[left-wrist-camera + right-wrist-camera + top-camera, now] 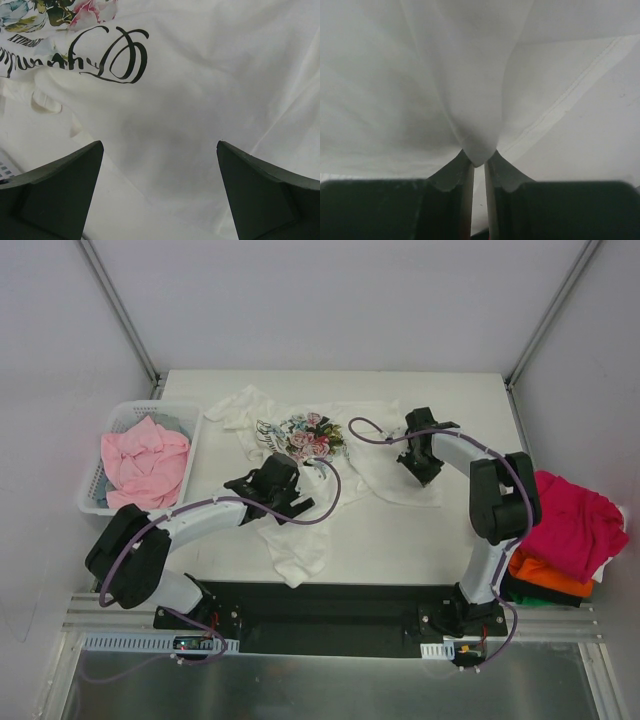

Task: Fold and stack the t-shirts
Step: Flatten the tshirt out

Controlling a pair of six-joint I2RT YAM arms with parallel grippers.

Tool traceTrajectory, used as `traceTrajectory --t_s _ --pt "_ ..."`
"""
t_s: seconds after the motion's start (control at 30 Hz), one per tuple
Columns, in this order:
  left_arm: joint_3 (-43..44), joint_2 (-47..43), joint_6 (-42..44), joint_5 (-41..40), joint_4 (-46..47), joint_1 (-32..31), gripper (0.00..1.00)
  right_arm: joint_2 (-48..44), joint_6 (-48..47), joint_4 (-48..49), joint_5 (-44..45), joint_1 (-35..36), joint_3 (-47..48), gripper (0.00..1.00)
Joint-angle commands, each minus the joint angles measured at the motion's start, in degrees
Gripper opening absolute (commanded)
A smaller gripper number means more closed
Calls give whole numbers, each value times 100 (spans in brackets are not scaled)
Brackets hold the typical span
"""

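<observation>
A white t-shirt with a flower print and black script lies spread and rumpled across the middle of the table. My left gripper hovers low over its plain cloth just below the print, and the left wrist view shows the left gripper open with nothing between the fingers. My right gripper is at the shirt's right side. In the right wrist view the right gripper has its jaws closed on a pinched fold of the white cloth, and a stitched hem runs beside it.
A white lattice basket at the table's left edge holds a pale pink t-shirt. Off the right edge lies a heap with a magenta t-shirt over an orange one and a dark one. Purple cables loop above the shirt.
</observation>
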Motion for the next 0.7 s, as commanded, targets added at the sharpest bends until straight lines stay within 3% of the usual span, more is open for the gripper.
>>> traceTrajectory --t_s 0.0,0.1,0.67 --pt "12 79 -19 -74 199 -33 97 19 0 53 -107 -48 218 10" --pt "-15 79 -63 -65 234 -33 97 -43 -9 53 -90 -74 200 1" --pt "-41 -17 165 -311 330 -24 96 -245 -158 -201 446 -250 559 1"
